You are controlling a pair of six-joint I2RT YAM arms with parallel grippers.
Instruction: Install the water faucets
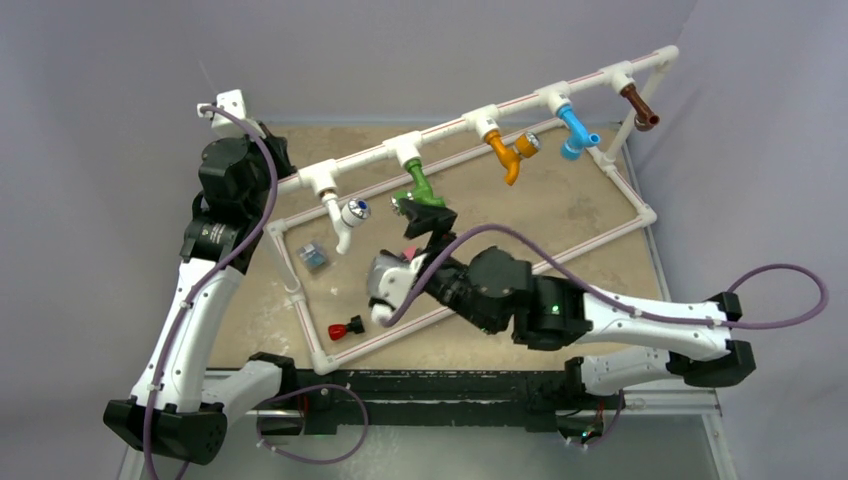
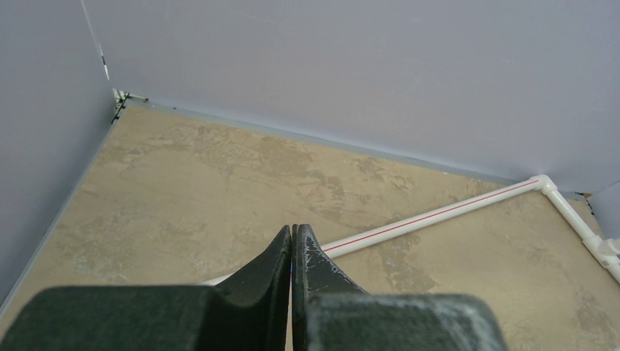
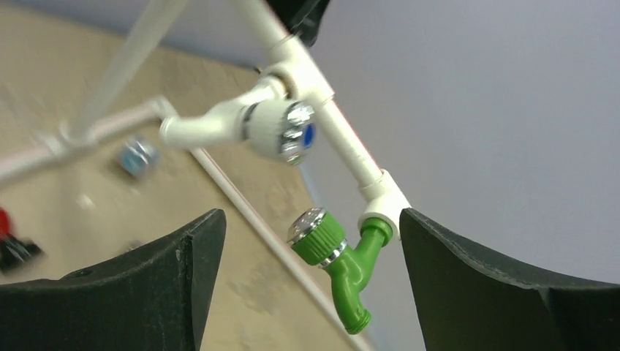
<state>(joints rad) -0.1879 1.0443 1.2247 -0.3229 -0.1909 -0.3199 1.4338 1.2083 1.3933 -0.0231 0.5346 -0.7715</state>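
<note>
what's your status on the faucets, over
Left gripper shut, empty, off to the side. Right gripper open, straddling green faucet seated in pipe frame fitting. Nothing blocking it.

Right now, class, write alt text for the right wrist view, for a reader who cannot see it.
A green faucet hangs from a white pipe frame, between the right gripper's open fingers. A white faucet is fitted farther along the pipe, above a blurred tan table.
</note>
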